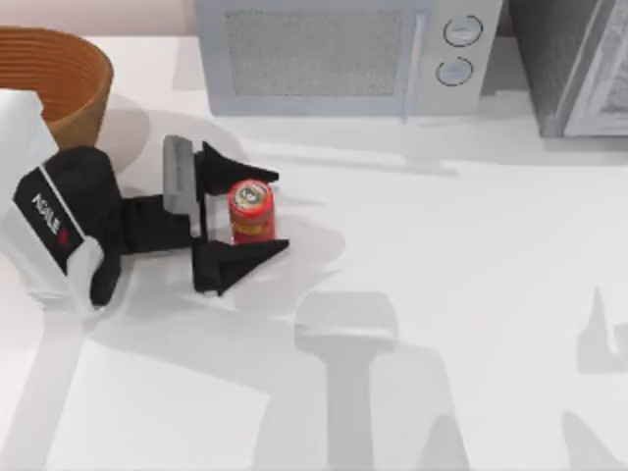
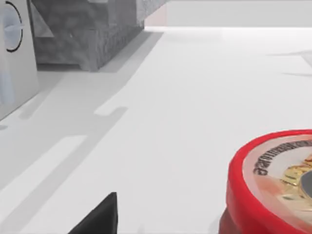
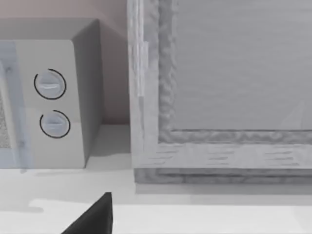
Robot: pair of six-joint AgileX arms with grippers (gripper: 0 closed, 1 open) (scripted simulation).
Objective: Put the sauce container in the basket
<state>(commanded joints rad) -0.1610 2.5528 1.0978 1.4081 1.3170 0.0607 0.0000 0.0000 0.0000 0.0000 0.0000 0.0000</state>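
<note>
The sauce container (image 1: pixel 250 211) is a small red can with a yellow band and a silvery top. It stands upright on the white table, left of centre. My left gripper (image 1: pixel 281 211) is open and straddles the can, one black finger on each side. In the left wrist view the can's top (image 2: pixel 273 180) looms close, with a gap between it and one black fingertip (image 2: pixel 97 219). The basket (image 1: pixel 49 78), tan woven wicker, sits at the far left corner, behind my left arm. A dark tip of my right gripper (image 3: pixel 92 217) faces the back appliances.
A white microwave (image 1: pixel 343 54) with two round dials stands along the back edge. A grey cabinet (image 1: pixel 579 64) is at the back right. Open table surface stretches to the right of the can and toward the front.
</note>
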